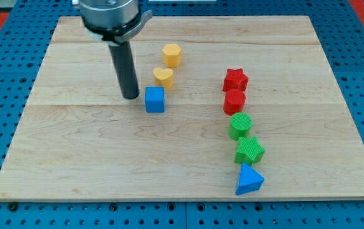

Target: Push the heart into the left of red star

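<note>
The yellow heart sits in the upper middle of the table, just below the yellow hexagon and touching or nearly touching the upper right corner of the blue cube. The red star is well apart from it toward the view's right, at about the same height on the table, with a clear strip of wood between them, so I judge the task hardly started: the heart has yet to cross that gap and come to rest against the star's left side. My tip rests on the table just beside the blue cube's left face, lower left of the heart and not touching it. There is no hand on this rig to report as wide or narrow, only the straight rod. From here I think I need to get my tip onto the heart's left side and push to the view's right; pushing straight from where I am would likely shove the cube instead. Below the star, the red cylinder, green cylinder, green star and blue triangle run down in a column, all off the heart's path.
</note>
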Robot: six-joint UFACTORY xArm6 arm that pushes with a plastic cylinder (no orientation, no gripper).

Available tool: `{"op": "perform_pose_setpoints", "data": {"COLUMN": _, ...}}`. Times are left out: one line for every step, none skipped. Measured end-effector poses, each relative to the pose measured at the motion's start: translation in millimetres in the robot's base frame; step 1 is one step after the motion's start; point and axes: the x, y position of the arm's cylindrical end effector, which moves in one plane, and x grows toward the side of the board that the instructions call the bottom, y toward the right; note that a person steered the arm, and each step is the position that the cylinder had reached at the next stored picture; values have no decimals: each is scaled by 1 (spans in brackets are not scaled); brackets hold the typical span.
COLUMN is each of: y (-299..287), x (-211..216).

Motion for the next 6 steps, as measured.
{"op": "perform_pose_setpoints", "data": {"y": 21, "x": -26}}
{"op": "perform_pose_setpoints", "data": {"y": 63, "x": -41}}
{"op": "perform_pose_setpoints", "data": {"y": 95, "x": -45}}
{"op": "perform_pose_setpoints", "data": {"y": 126, "x": -48}}
{"op": "perform_pose_setpoints", "data": {"y": 119, "x": -38}}
{"op": "perform_pose_setpoints", "data": {"y": 119, "x": -27}}
